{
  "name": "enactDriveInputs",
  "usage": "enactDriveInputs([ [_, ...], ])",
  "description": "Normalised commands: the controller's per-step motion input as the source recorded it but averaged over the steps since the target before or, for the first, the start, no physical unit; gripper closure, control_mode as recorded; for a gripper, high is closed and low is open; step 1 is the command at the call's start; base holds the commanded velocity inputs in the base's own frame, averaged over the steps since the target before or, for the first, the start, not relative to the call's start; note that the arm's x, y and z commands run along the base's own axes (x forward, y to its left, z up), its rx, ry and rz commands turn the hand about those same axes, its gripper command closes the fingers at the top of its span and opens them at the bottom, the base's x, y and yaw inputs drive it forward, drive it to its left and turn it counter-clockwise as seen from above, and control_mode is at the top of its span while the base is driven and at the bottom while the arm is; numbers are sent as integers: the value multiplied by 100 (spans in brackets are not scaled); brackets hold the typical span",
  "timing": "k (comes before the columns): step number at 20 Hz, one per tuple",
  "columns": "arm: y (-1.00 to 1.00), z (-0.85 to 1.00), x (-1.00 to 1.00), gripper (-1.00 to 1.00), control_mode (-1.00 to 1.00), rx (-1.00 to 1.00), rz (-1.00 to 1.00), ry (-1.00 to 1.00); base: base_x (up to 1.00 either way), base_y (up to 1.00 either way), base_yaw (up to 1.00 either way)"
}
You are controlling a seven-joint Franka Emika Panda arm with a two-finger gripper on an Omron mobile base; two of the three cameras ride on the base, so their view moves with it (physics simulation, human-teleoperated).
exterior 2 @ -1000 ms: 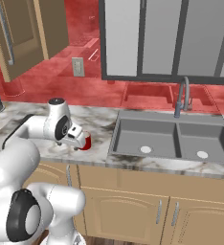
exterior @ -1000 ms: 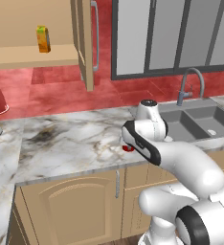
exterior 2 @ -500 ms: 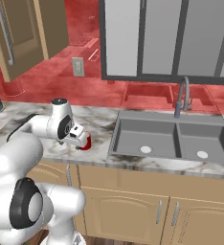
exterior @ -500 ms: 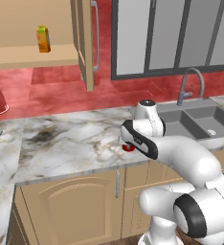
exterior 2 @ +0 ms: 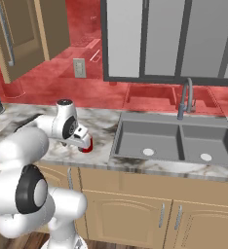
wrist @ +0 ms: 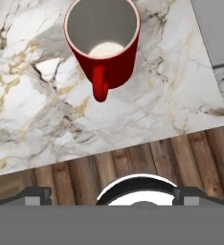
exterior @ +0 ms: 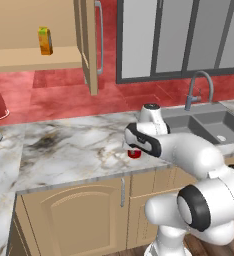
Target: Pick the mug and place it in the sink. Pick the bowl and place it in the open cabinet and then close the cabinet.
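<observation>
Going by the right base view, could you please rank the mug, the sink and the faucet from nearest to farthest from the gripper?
1. The mug, right by the gripper on the counter.
2. The sink, to the gripper's right; its left basin comes first.
3. The faucet, behind the basins, farthest right.

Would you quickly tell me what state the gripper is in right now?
Gripper: jaws open, holding nothing, above the upright red mug on the counter.

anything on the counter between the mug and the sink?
Nothing. In the right base view a bare strip of marble counter separates the red mug from the sink; the hand view shows the same.
</observation>
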Motion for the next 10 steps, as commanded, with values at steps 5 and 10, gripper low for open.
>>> enactDriveInputs([
  [5, 0, -18, 22, -100, -100, 3, 0, 6, 0, 0, 0],
  [10, 0, -24, 27, -100, -100, 3, 0, 6, 0, 0, 0],
])
